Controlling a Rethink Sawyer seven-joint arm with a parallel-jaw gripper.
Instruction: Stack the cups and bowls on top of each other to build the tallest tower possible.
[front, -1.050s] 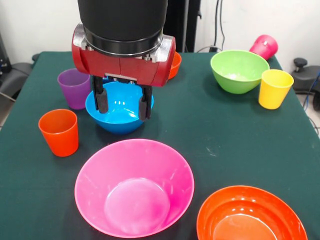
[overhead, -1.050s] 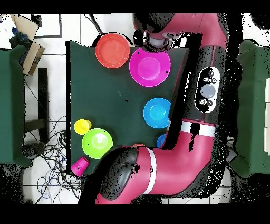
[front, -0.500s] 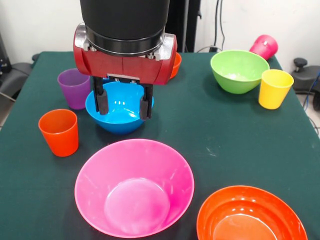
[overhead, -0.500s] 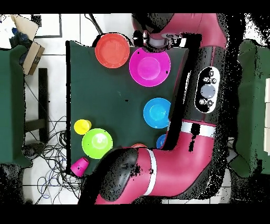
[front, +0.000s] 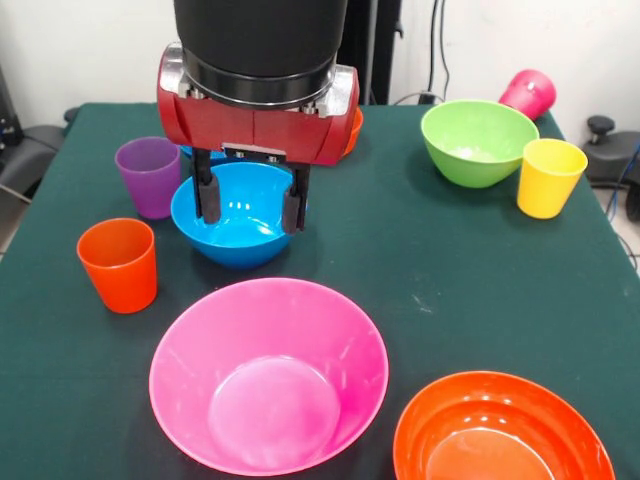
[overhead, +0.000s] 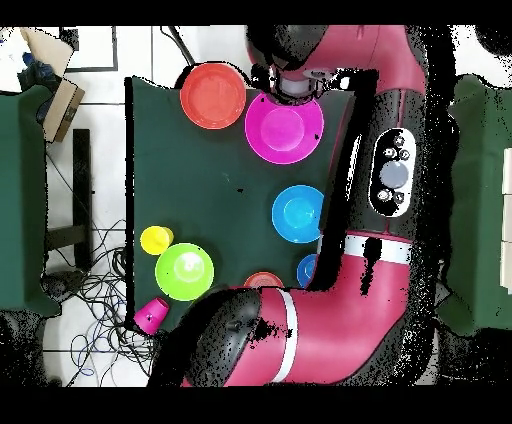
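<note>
My gripper (front: 250, 200) hangs open high over the front part of the pink bowl, holding nothing. The purple cup (front: 147, 176) stands just left of the medium blue bowl, with the orange cup (front: 118, 264) nearer the front. The very large pink bowl (front: 268, 375) and the large orange bowl (front: 500, 432) sit at the front. Back right are the lime green bowl (front: 478, 141), the yellow cup (front: 550, 177) and the magenta cup (front: 529, 93), which lies on its side. A small orange bowl (front: 351, 130) peeks out behind the gripper.
All of it rests on a dark green table (front: 430, 260). In the overhead view the arm (overhead: 385, 180) runs along the table's right side, beside the pink bowl (overhead: 284, 128), the blue bowl (overhead: 298, 213) and a small blue bowl (overhead: 305, 267).
The gripper has barely moved over the pink bowl, still open. No cup or bowl has moved.
</note>
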